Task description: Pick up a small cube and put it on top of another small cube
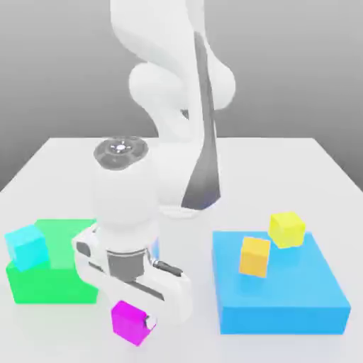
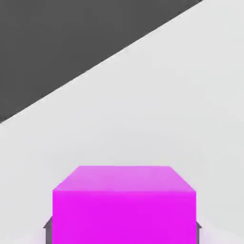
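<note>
Going left to right in the exterior view, we find the cyan cube (image 1: pixel 28 247) resting on the green block (image 1: pixel 53 273). Next, the magenta cube (image 1: pixel 130 322) is pinched in our tool (image 1: pixel 140 320), low over the white surface (image 1: pixel 64 166); the hand view shows the fingers (image 2: pixel 47 228) flanking it. We judge the cyan cube lies up and leftward, nothing between. Rightward, the orange cube (image 1: pixel 254 256) and yellow cube (image 1: pixel 286 230) sit on the blue block (image 1: pixel 283 298).

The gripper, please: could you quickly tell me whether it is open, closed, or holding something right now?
Gripper: closed on the magenta cube, with a finger on each side of it in the hand view.
</note>
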